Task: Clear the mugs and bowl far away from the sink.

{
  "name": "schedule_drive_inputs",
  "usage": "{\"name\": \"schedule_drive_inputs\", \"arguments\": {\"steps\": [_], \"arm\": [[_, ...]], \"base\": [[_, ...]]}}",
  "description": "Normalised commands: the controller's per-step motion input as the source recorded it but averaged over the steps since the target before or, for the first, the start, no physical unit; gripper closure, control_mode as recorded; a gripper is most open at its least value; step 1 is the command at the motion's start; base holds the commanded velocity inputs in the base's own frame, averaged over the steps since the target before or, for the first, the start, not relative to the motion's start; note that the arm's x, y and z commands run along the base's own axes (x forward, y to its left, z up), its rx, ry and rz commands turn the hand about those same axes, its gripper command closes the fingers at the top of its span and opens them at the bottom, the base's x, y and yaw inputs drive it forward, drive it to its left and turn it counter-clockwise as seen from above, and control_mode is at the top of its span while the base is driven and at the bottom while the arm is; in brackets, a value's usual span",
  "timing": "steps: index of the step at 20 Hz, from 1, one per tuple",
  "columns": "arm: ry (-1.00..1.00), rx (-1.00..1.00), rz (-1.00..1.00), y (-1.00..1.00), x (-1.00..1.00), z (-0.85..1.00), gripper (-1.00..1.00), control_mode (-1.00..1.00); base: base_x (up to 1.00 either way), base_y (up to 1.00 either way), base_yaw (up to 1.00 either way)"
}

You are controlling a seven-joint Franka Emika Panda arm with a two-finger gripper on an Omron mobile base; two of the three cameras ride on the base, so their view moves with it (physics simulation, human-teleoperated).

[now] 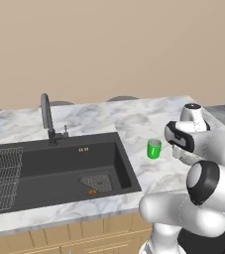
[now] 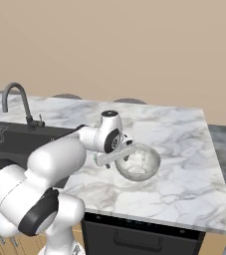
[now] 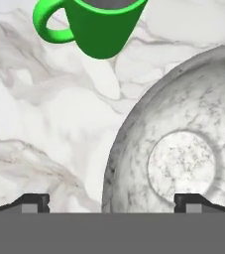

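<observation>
White rounded arm [image 2: 59, 159], dark joint bands

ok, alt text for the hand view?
Looking down at the marble counter: the speckled whitish bowl sits under the open hand, its rim between the two fingertips. A green mug stands beyond the bowl.

occluded: bowl [image 2: 139, 164] near rim by arm | cropped: green mug [image 3: 96, 25] top

No readable text, label, brand or number anywhere. Only a small orange mark on the back wall of the sink [image 1: 59, 168], perhaps lettering, too small and blurred in the left base view to make out.
</observation>
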Motion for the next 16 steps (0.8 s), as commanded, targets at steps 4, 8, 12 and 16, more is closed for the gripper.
{"name": "schedule_drive_inputs", "arguments": {"steps": [4,8,12,16], "arm": [[0.01,0.0,0.01,-0.24,0.0,-0.17,-1.0,-1.0],[0.0,0.0,0.01,-0.24,0.02,-0.14,-1.0,-1.0],[0.0,0.0,0.01,-0.11,0.0,-0.28,-1.0,-1.0],[0.0,0.0,0.01,0.0,0.0,-0.34,1.0,-1.0]], "base": [[0.0,0.0,0.0],[0.0,0.0,0.0],[0.0,0.0,0.0],[0.0,0.0,0.0]]}}
